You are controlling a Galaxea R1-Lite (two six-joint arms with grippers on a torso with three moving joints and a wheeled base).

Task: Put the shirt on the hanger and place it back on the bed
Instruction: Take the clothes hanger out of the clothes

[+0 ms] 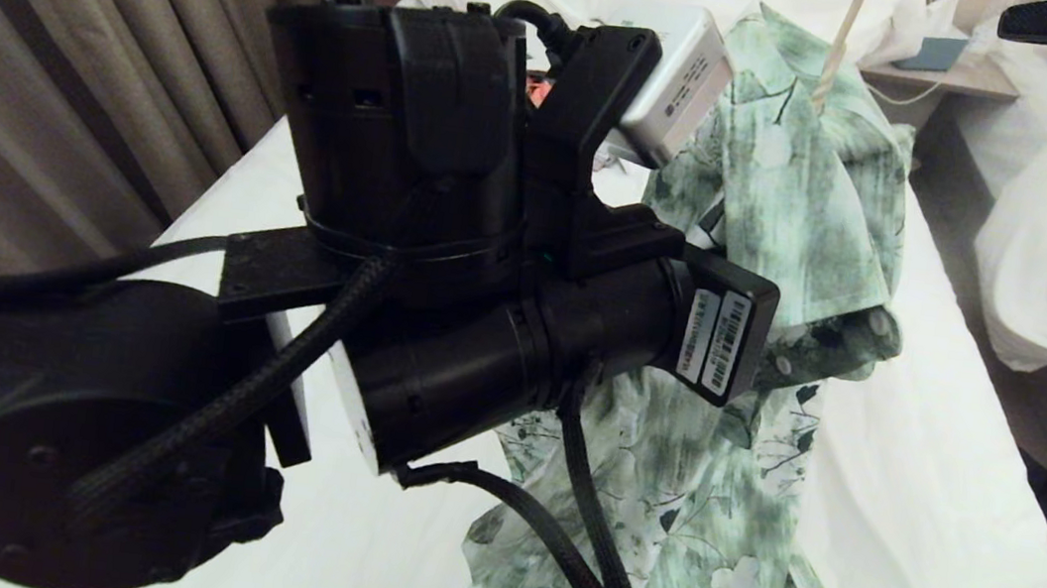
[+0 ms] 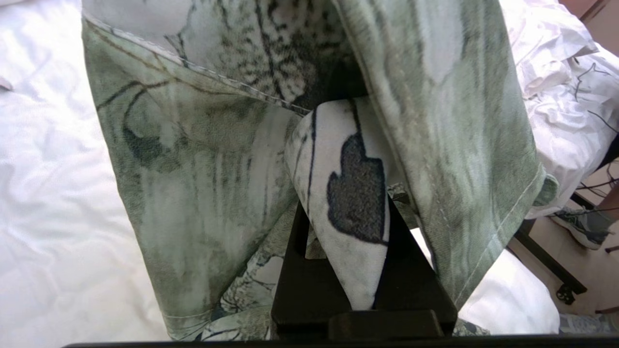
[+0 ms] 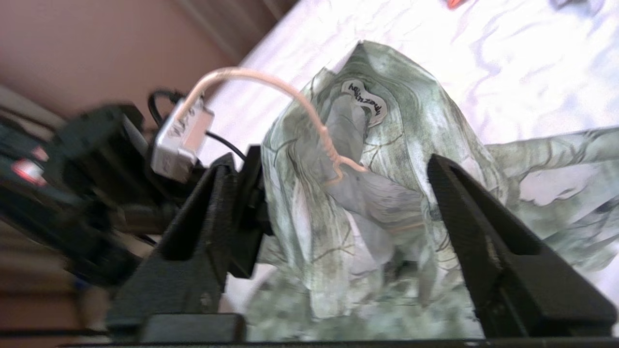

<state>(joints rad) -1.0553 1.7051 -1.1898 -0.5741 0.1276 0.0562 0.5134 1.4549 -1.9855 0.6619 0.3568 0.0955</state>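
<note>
Pale green cloth fills most of what I see: the shirt hangs lifted over the bed, its top raised and its lower part trailing down onto the white sheet. My left gripper is closed tight on a fold of the shirt, the one with a dark leaf printed on it, and more cloth drapes around and over its fingers. In the head view my left arm stands close before the camera and hides that grip.

The hanger sits inside the shirt's neck. Its cream hook curves up out of the collar, just beside the small neck label, and its twisted stem shows at the collar opening.

My right gripper has its jaws spread wide and holds nothing. The collar and hanger stem lie between its two fingers, and I cannot tell whether either finger touches the cloth.
</note>
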